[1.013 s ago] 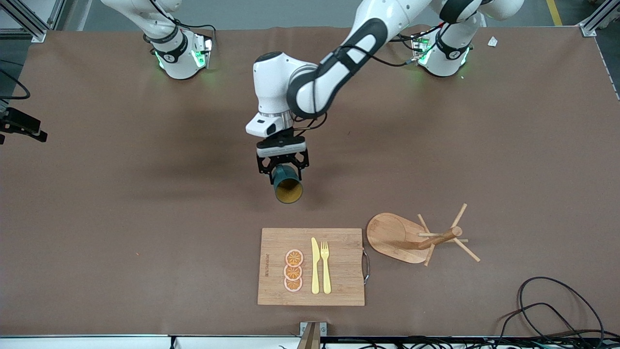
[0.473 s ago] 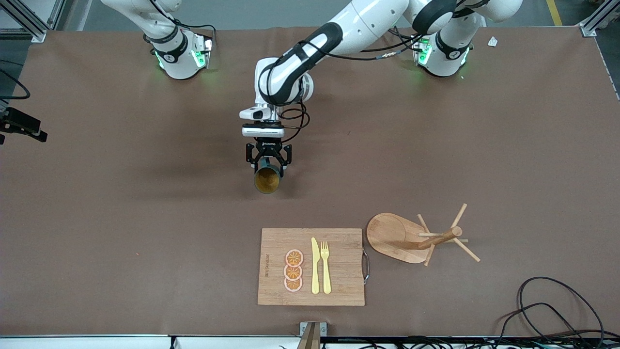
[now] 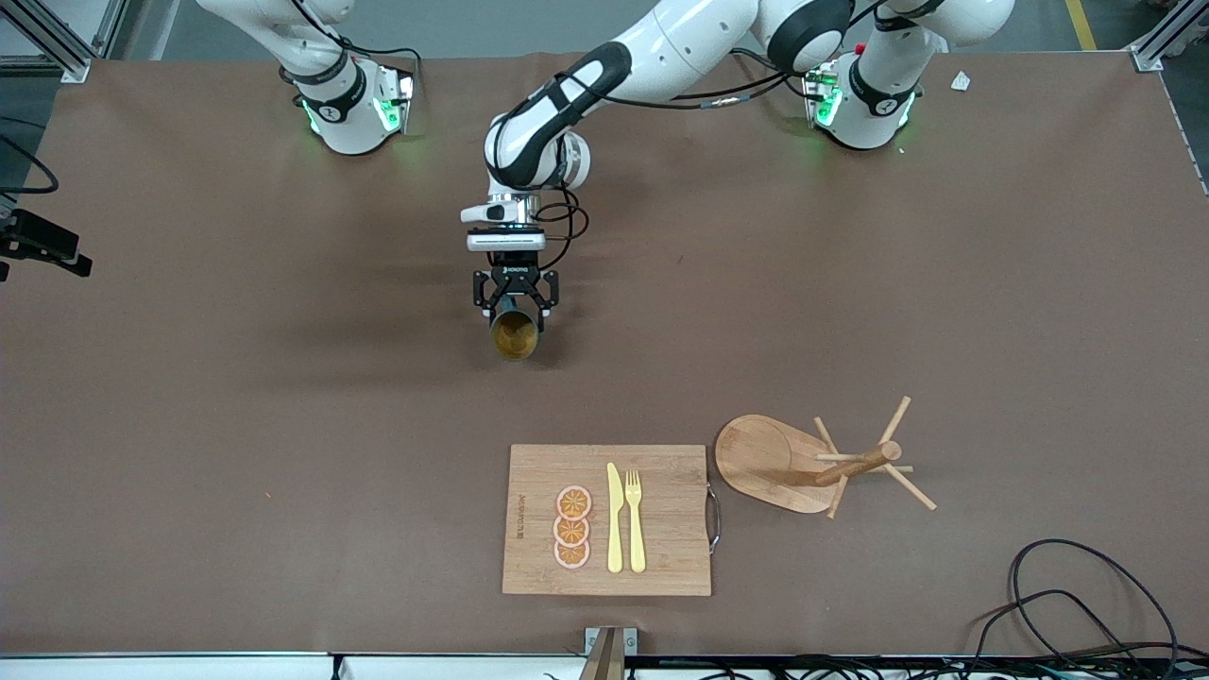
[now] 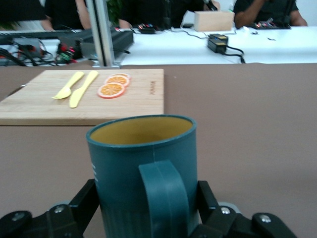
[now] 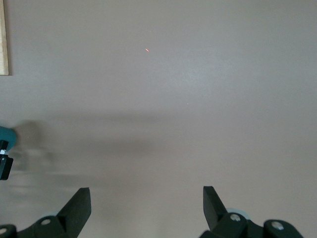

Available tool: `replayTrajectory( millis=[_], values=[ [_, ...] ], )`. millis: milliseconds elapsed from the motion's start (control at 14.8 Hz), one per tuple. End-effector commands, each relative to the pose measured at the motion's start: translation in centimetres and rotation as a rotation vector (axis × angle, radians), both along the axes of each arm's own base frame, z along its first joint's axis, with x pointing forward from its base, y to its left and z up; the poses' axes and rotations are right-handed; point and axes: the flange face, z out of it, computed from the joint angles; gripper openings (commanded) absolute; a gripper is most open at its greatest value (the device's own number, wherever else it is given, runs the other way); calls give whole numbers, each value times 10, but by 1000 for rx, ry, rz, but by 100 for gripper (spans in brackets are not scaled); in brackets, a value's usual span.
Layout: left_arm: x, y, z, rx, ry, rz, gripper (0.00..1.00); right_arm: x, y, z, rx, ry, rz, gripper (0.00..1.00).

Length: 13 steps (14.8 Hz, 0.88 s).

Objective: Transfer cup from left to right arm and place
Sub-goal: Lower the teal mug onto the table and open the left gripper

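The dark teal cup (image 3: 515, 335) with a yellow-orange inside is held sideways, its mouth toward the front camera. My left gripper (image 3: 515, 316) is shut on it over the bare brown mat at the table's middle, above the cutting board in the front view. In the left wrist view the cup (image 4: 143, 148) fills the space between the black fingers (image 4: 85, 201), handle toward the camera. My right gripper (image 5: 146, 198) is open and empty over bare mat. It shows partly at the left edge of the front view. A sliver of the cup (image 5: 5, 135) shows at the edge of the right wrist view.
A wooden cutting board (image 3: 661, 529) with a yellow knife, a fork and orange slices lies near the front edge. A wooden mug tree (image 3: 784, 463) stands upright beside it, toward the left arm's end. Cables (image 3: 1086, 586) lie at the front corner.
My left gripper has carried the cup toward the right arm's end of the table and a little toward the bases. The arm has stretched out lower. The cup stays gripped.
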Motion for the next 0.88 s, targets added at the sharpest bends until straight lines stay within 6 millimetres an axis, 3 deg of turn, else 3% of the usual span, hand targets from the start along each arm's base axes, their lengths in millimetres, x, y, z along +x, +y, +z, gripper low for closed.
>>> replayTrajectory(
  millis=[0,270,473,675,743,810],
  values=[
    [-3,-2,-8,29,-114,48,52,-4,-2,-1,-3,5,8,100],
    [-8,5,-17,77,-170,106,58,-4,-3,-6,11,13,17,100],
    [-9,7,-21,47,-175,129,79,-5,1,-8,22,26,20,100],
    [-14,8,-27,36,-171,131,84,-7,6,-9,23,40,29,100],
    [-16,7,-27,35,-169,132,95,-7,6,-9,23,40,29,100],
    [-18,8,-27,39,-168,138,100,-7,6,-11,26,46,29,100]
  ],
)
